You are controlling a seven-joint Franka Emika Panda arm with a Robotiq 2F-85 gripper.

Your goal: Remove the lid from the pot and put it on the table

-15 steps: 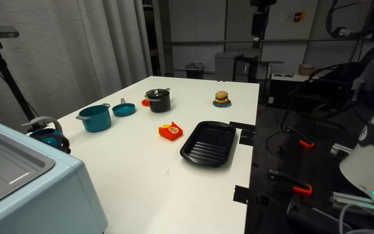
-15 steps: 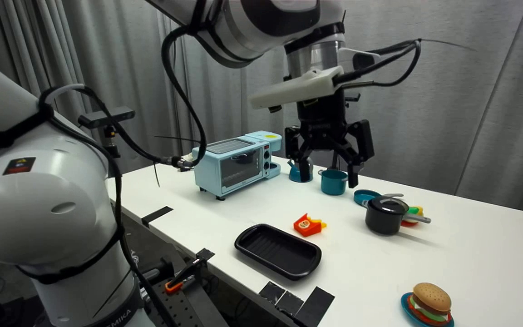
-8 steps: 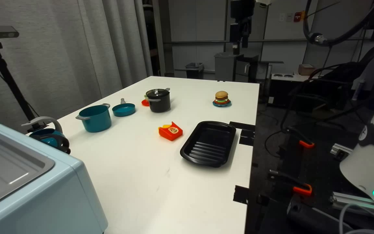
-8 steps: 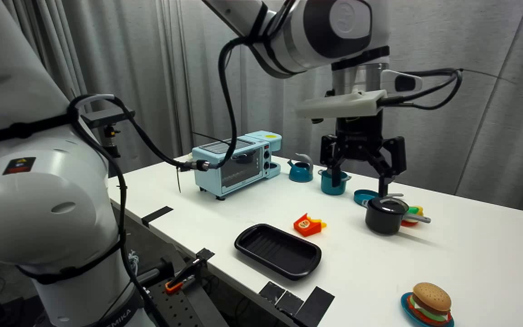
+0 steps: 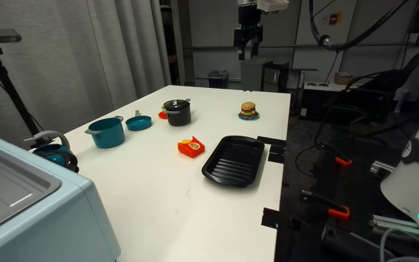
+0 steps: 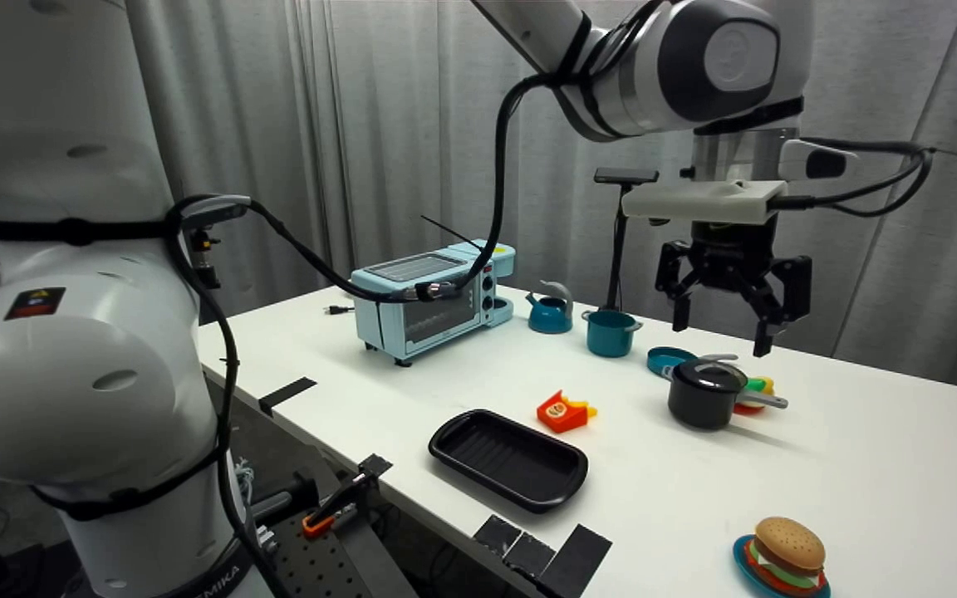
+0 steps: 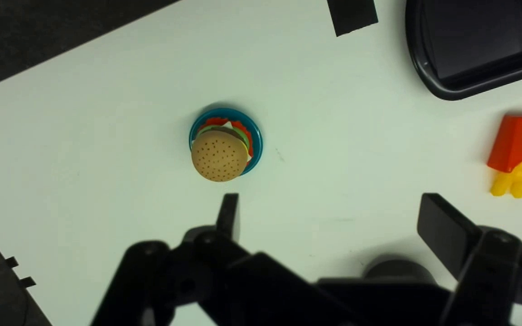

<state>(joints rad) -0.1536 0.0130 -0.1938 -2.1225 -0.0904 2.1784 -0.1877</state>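
Has just carried the tool (image 6: 722, 328) high above the surface (image 6: 869, 432), away from the oven (image 6: 437, 317) and toward the black pot (image 6: 697, 409); holds it spread wide, gripping nothing; leaves the lid (image 6: 711, 375) seated on the black pot; seems to be on the approach, needing next to line up, lower, grip and lift.

In an exterior view, the cut-off oven (image 5: 42, 207) hides part of the left edge of the surface (image 5: 173, 214). In the wrist view the pan (image 7: 478, 40) and fries (image 7: 521, 147) are cut off, the pot (image 7: 397, 268) mostly hidden.
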